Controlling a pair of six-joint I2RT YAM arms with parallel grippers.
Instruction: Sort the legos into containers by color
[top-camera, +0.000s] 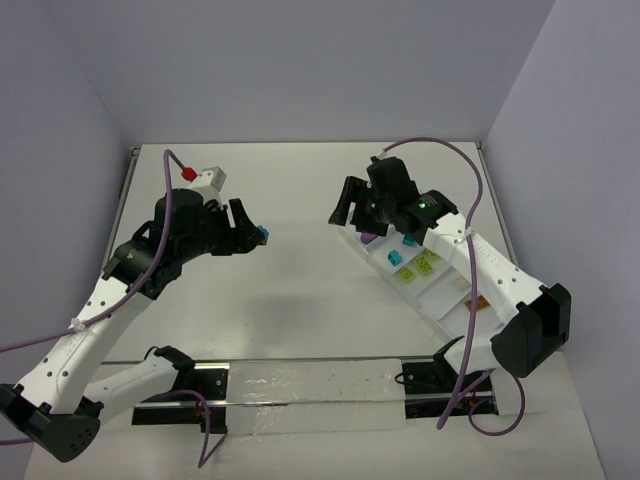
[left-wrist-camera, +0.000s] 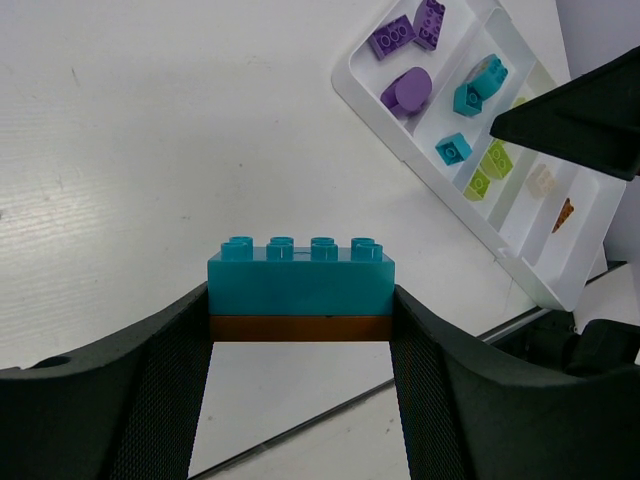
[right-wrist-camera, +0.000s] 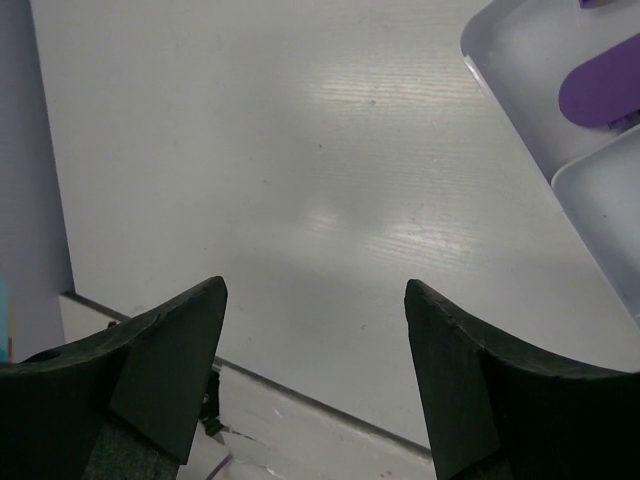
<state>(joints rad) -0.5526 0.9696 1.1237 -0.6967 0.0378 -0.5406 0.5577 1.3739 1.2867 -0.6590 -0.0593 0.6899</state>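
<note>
Snugly within left hand (left-wrist-camera: 300, 320), a teal-over-brown lego clump (left-wrist-camera: 300, 285); right hand (right-wrist-camera: 315, 300) agape, empty, beside the tray (right-wrist-camera: 530, 60)

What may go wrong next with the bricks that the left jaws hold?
1. The teal brick sits stacked on a brown brick between the left jaws; dropped together, one would land in the wrong compartment of the tray.
2. The right arm hangs over the tray, so the left arm might bump it there.
</note>
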